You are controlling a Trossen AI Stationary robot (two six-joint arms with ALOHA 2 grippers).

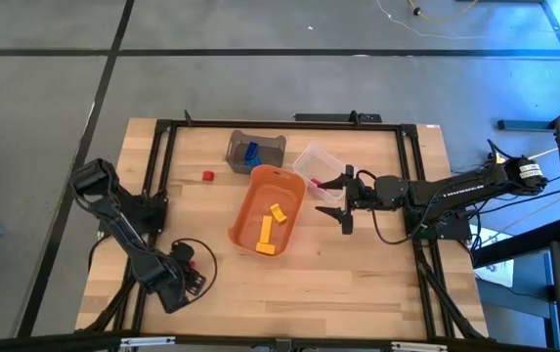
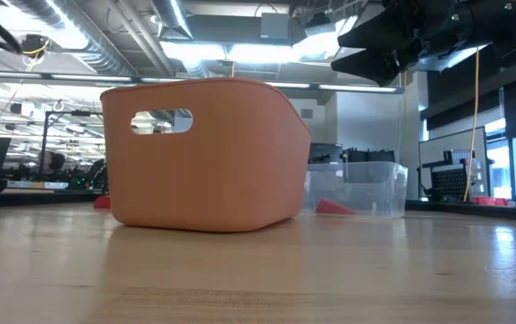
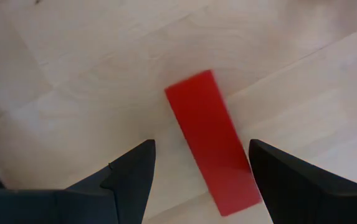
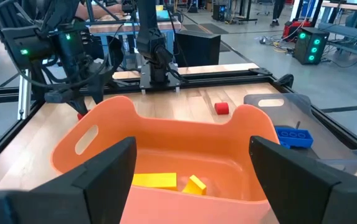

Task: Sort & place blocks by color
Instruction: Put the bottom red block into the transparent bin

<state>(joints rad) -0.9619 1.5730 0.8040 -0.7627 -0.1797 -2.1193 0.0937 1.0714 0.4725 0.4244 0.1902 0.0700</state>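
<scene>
A red bar block (image 3: 209,140) lies flat on the wood near the table's near-left corner. My left gripper (image 3: 201,144) hangs over it, open, one finger on each side, apart from it; the high view shows it there too (image 1: 190,259). A red cube (image 1: 207,176) sits on the table left of the orange tub (image 1: 268,207), which holds yellow blocks (image 1: 272,227). Blue blocks (image 1: 251,153) lie in the grey bin (image 1: 272,144). A red piece (image 1: 315,182) lies in the clear bin (image 1: 321,156). My right gripper (image 1: 336,202) is open, raised just right of the tub.
The three containers cluster at the table's middle and far side. A black frame (image 1: 162,127) runs around the table. A cable (image 1: 187,242) loops by the left gripper. Bare wood lies along the near edge (image 1: 319,293). The low view shows the tub (image 2: 203,153) and the clear bin (image 2: 357,187).
</scene>
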